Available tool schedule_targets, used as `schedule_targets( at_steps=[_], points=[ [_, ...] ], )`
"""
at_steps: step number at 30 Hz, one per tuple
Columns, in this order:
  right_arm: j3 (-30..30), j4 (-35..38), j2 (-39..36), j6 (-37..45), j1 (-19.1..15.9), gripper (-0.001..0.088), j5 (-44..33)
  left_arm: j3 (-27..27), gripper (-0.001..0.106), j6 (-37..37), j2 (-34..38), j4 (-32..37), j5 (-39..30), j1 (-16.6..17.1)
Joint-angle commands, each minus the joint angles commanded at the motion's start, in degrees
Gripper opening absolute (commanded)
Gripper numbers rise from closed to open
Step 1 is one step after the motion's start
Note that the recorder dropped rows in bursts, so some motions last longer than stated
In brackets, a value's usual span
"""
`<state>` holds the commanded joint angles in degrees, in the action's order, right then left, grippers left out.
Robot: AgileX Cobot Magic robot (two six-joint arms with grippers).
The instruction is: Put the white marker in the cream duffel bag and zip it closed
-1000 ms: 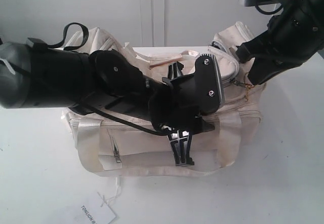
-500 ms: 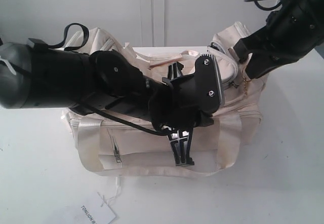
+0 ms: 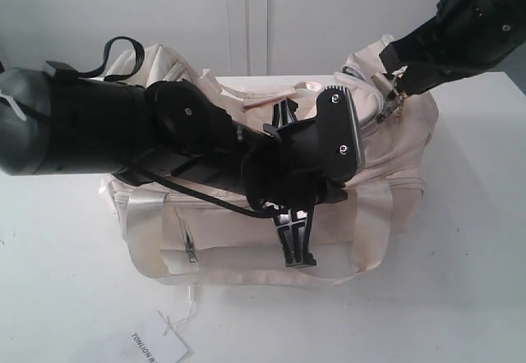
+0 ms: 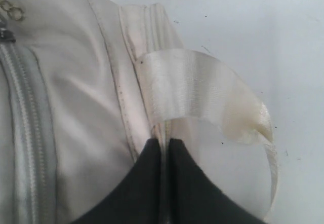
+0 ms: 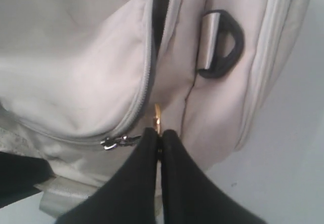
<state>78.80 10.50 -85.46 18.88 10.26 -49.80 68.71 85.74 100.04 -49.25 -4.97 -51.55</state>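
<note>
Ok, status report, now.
Left tool shut on cream duffel bag seam. Right tool shut on gold zip pull. White marker not in view. Left arm lies across bag.

A flat white paper tag (image 3: 154, 348) with black print lies toward the near edge of the white table (image 3: 57, 289), left of the middle and partly cut off from view. Its thin white string (image 3: 191, 305) trails across the tabletop toward the far edge. Beyond that edge stands a pale grey wall (image 3: 329, 10) with vertical seams.
</note>
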Motion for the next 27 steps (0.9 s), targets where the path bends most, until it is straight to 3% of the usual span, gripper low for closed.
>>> schedule_targets(
  at_steps=[17, 27],
  points=[
    [0.0, 0.5, -2.1, -4.1, 0.0, 0.0000, 14.7, 0.0, 0.000, 0.1, 0.0, 3.1, -3.6, 0.0],
    [0.0, 8.9, -7.3, -3.7, 0.0, 0.0000, 22.6, 0.0, 0.000, 0.2, 0.0, 3.1, -3.9, 0.0]
  ],
)
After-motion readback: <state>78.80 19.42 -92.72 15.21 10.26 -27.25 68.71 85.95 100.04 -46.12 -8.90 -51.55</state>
